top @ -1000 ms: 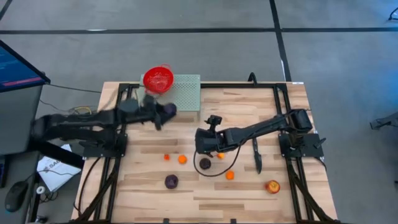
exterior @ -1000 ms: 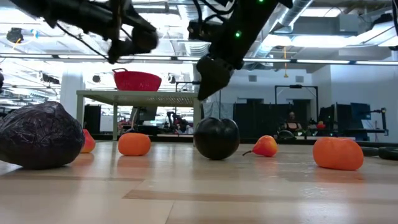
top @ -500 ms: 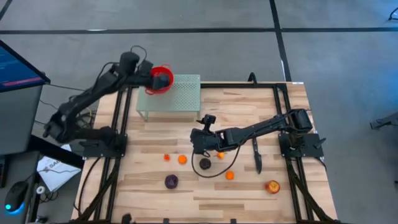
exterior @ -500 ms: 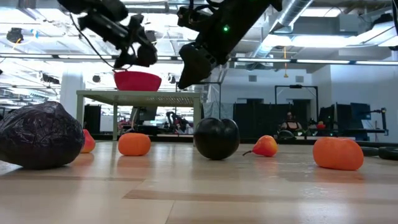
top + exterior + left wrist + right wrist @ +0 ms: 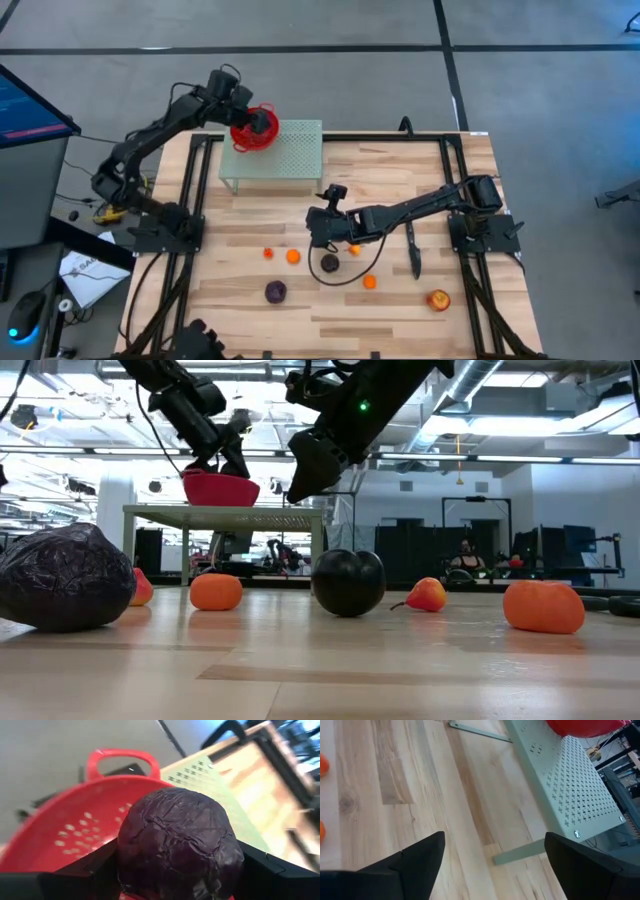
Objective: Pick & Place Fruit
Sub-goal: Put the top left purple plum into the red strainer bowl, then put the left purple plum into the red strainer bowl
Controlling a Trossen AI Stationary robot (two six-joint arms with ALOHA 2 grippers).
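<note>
Left gripper (image 5: 175, 885) is holding a purple plum (image 5: 177, 845) over the red colander (image 5: 60, 835) at table's 11 o'clock; I'd centre it before dropping. Right gripper (image 5: 492, 857) hangs wide, empty.

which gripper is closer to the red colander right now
Left. The left gripper is right over the red colander, holding a purple plum. The right gripper hangs open over the table's middle, well away.
</note>
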